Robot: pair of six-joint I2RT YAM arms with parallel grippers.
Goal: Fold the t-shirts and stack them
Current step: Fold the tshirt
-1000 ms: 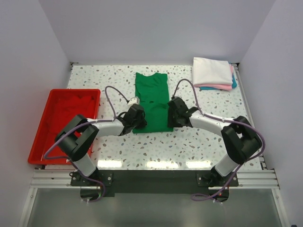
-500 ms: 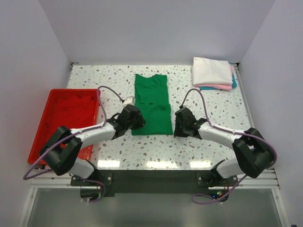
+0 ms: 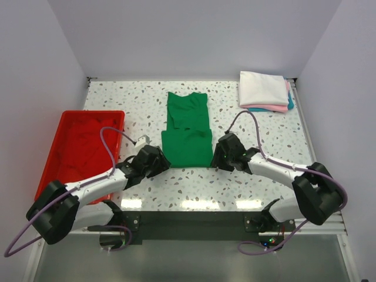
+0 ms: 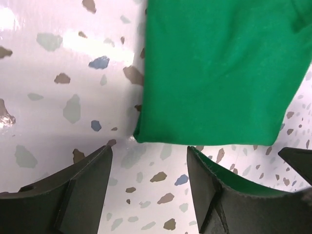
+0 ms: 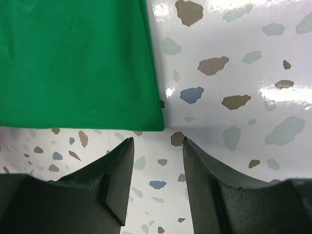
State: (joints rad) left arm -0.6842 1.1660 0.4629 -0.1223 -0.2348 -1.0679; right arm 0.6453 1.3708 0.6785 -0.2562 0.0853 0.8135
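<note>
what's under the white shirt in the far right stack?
Edges of a pink t-shirt and a light blue t-shirt peek out beneath the white t-shirt; the rest is covered.

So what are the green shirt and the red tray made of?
The green t-shirt looks like soft, matte cloth: it lies folded with gentle creases. The red tray looks like stiff plastic, probably: straight raised walls and a smooth rim.

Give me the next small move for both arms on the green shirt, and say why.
Probably ease both grippers forward and close them on the near hem. The left gripper and right gripper are open, each just short of a near corner of the green t-shirt, which lies flat. Pinching those corners would likely let them fold the hem toward the collar.
</note>
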